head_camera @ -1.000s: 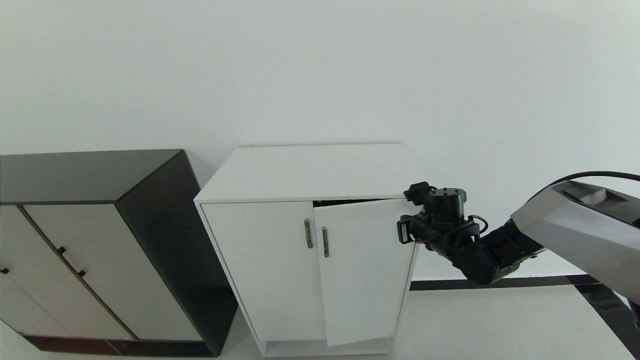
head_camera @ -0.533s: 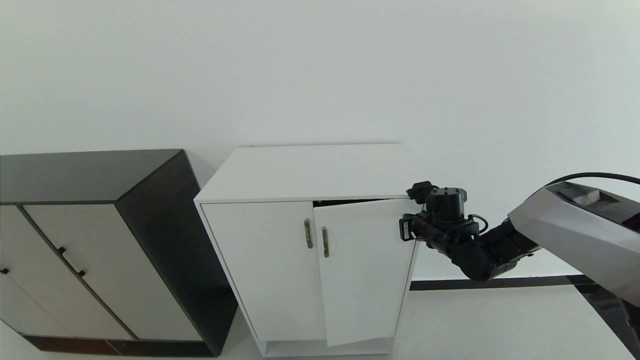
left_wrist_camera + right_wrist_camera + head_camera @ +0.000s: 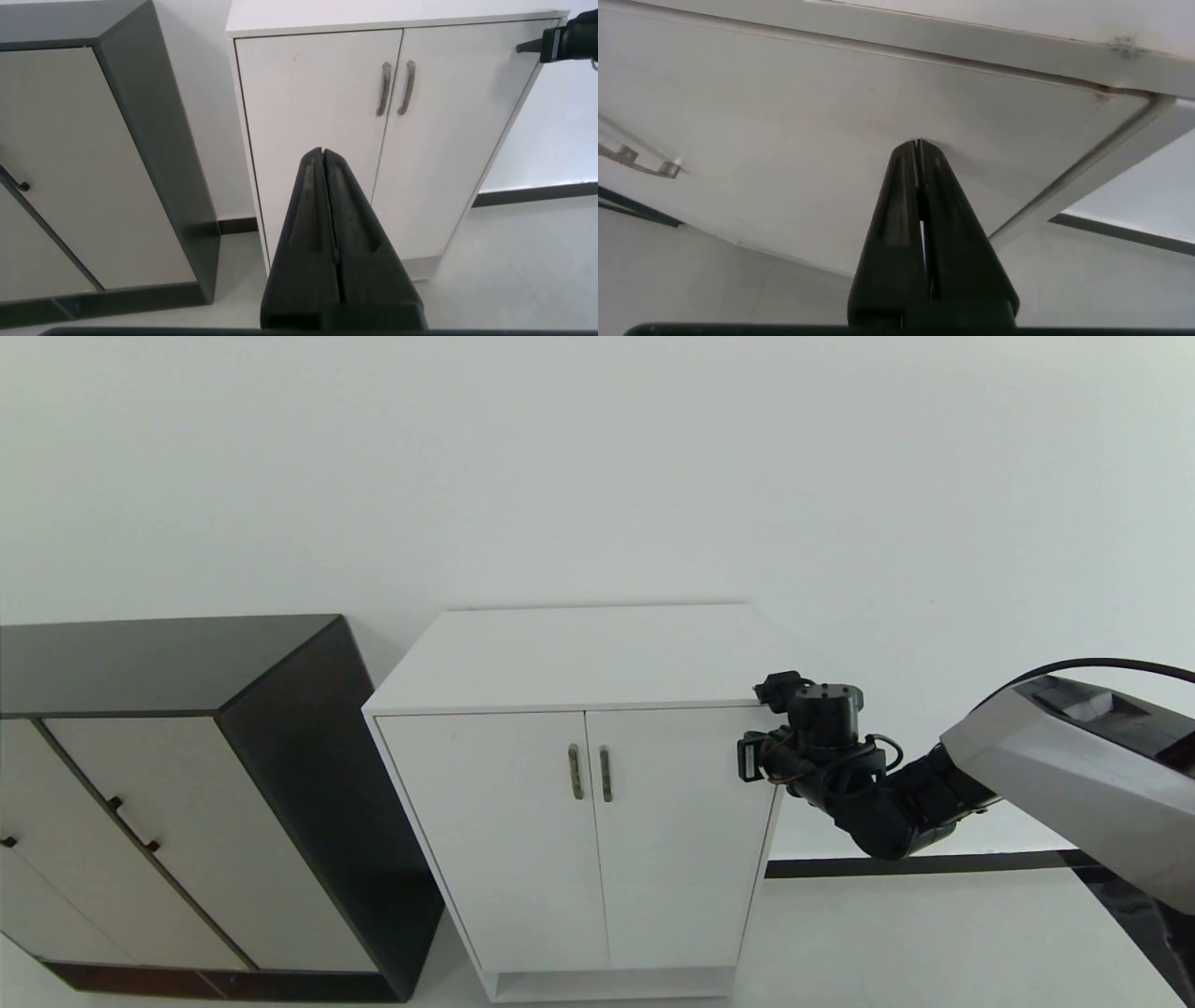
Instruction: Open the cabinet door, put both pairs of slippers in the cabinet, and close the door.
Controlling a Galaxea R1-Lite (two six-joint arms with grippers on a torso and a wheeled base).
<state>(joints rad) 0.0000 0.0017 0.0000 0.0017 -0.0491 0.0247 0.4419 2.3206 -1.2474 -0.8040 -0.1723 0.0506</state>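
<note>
Before a white wall [image 3: 597, 476] stands the cabinet [image 3: 569, 658], doors flush. The right gripper [image 3: 920, 149], fingers pressed together, meets the right door [image 3: 681, 840] at its upper outer corner; the left gripper [image 3: 322, 154], likewise closed, hangs well apart.

Pale floor [image 3: 934, 943] carries a white cabinet [image 3: 579, 821] (closed) beside a dark cabinet [image 3: 187, 784].

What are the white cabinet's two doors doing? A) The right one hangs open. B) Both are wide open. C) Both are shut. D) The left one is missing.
C: both doors of the white cabinet lie flush, handles side by side, with the right gripper at the right door's top corner, jaws shut.
</note>
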